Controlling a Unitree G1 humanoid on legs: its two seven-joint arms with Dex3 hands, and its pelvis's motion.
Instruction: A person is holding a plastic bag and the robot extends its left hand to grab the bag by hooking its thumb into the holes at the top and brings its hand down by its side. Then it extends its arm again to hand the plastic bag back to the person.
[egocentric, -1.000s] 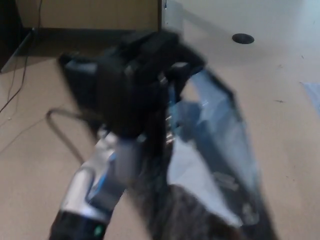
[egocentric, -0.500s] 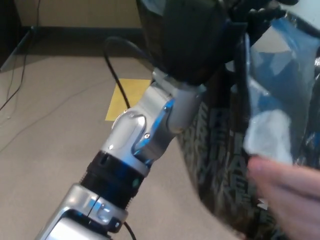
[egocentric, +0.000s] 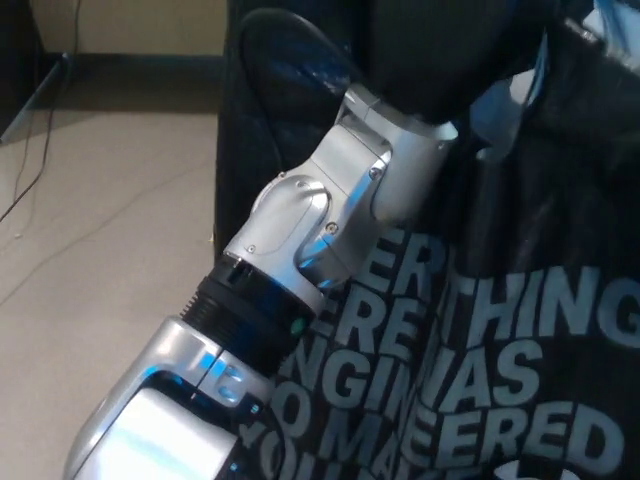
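Observation:
My left arm (egocentric: 320, 230) reaches up and forward from the lower left, silver at the wrist and forearm. My black left hand (egocentric: 440, 40) sits at the top edge, partly cut off and dark against the black plastic bag. Pale blue scraps of the bag's inside show, right beside the hand and at the top right corner. How the hand holds the bag is hidden. My right hand does not show.
The black plastic bag with grey lettering (egocentric: 520, 380) hangs very close and fills the right and centre. A black cable (egocentric: 262, 60) loops off my wrist. Beige floor (egocentric: 100, 220) lies to the left, with a thin cable and a dark baseboard behind.
My left arm has risen and stretched further forward with the bag. The bag now fills the right side, hiding the yellow floor mark. The person's hand seen earlier no longer shows.

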